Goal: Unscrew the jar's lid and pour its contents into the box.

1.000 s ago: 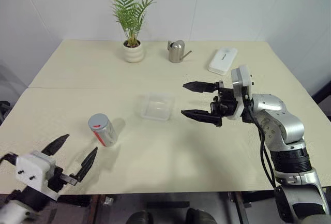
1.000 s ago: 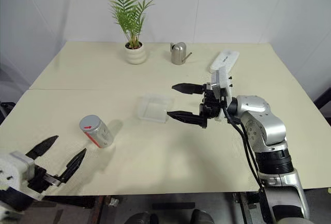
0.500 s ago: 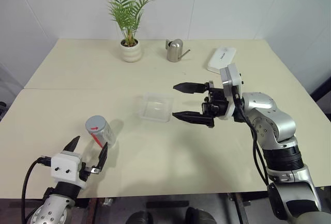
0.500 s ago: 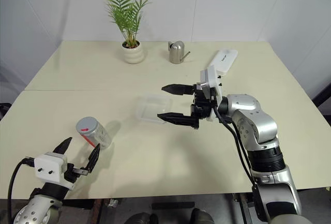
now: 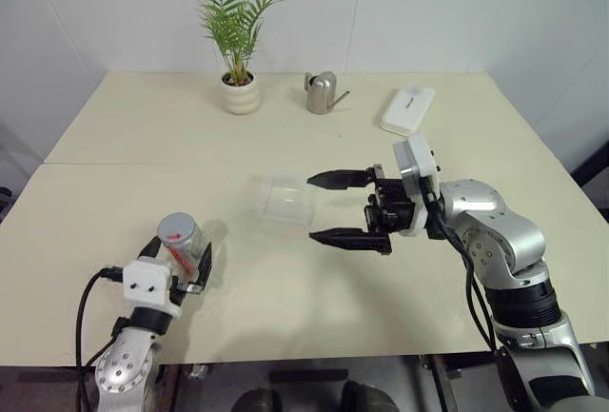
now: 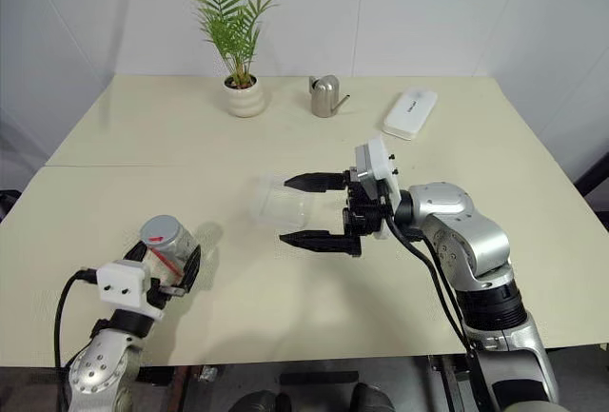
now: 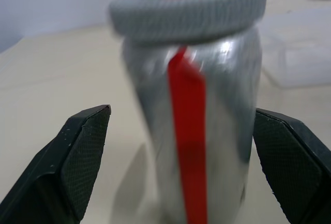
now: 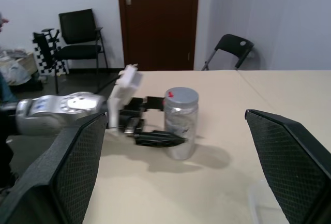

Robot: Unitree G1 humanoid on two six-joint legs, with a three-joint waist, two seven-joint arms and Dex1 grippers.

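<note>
So far nothing is done: the lid [image 7: 189, 8] sits on the jar [image 5: 183, 241], the box [image 5: 284, 200] empty. Our left gripper [image 7: 183, 172] brackets the jar with jaws apart; our right gripper [image 5: 328, 208] waits open.

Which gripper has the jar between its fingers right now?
The left gripper: its open fingers flank the jar. The right gripper hovers open by the box.

No readable text is showing anywhere; the jar [image 7: 191, 125] is bearing only a plain red stripe, without letters or numbers
</note>
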